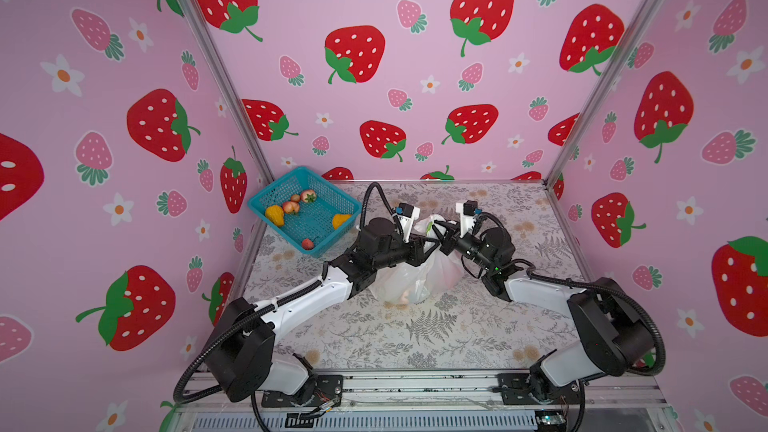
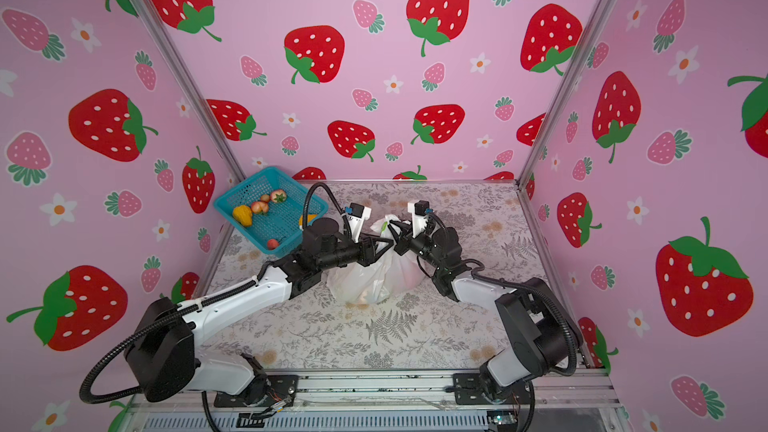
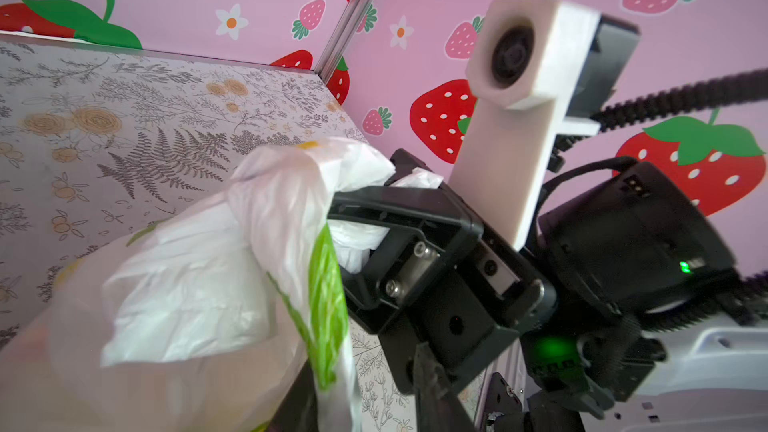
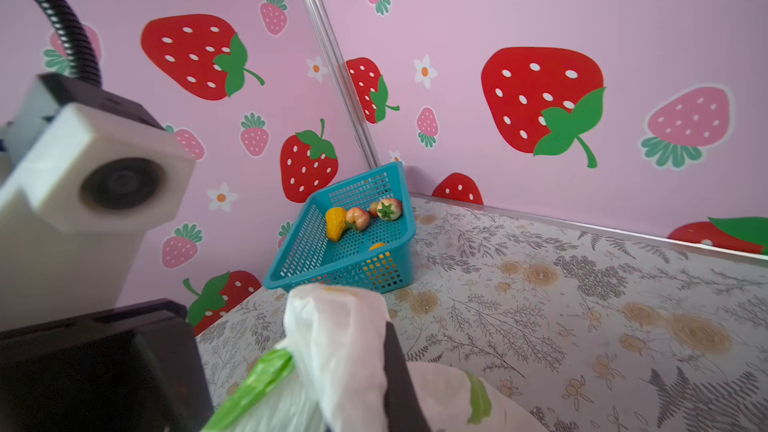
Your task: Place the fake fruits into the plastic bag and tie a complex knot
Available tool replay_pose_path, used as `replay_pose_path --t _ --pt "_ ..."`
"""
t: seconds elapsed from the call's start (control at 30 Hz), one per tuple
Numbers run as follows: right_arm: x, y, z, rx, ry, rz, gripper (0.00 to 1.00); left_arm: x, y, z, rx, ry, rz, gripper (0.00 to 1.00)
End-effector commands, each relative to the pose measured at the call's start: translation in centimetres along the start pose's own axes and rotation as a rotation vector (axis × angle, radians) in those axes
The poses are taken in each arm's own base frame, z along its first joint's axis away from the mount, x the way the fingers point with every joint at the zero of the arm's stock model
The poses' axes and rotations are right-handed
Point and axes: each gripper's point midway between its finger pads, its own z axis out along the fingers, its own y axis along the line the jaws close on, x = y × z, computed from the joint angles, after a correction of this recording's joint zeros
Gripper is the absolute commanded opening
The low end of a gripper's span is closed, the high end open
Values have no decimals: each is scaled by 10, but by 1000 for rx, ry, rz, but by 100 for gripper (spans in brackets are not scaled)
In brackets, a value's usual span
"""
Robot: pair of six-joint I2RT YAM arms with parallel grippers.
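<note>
At the middle of the flowery table (image 1: 415, 338), the right gripper (image 1: 441, 236) pinches the twisted top of the thin, crinkly plastic bag (image 1: 415, 280). The left gripper (image 1: 432, 245) is right beside it; it stands about a third open. Shiny fake fruits (image 1: 291, 206) lie in the holey blue basket (image 1: 277, 187), far left.

plastic bag (image 4: 332, 334) bunched in foreground | teal basket (image 4: 307, 251) behind, fake fruits (image 4: 358, 218) inside

One plastic bag (image 1: 415, 280), one basket (image 1: 282, 189) holding six fake fruits (image 1: 274, 214).
</note>
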Motion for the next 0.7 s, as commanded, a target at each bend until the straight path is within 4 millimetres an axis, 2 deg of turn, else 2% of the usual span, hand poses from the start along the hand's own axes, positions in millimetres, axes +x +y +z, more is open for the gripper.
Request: replay_pose_path --t 0.0,0.23,0.43,0.57,0.67 --pt "-24 36 -9 -231 -86 -26 0 4 -17 -3 97 26 22 44" --pt "-15 48 -16 -324 -60 -52 0 2 -18 -37 90 62 101 60" --pt "-13 51 -16 -357 -54 -55 0 -12 -10 -72 65 87 118 72" --pt "-13 54 -16 -378 -55 -59 0 -26 2 -85 12 86 102 72" --pt "-12 55 -16 -386 -51 -63 0 -34 18 -85 -39 70 60 60"
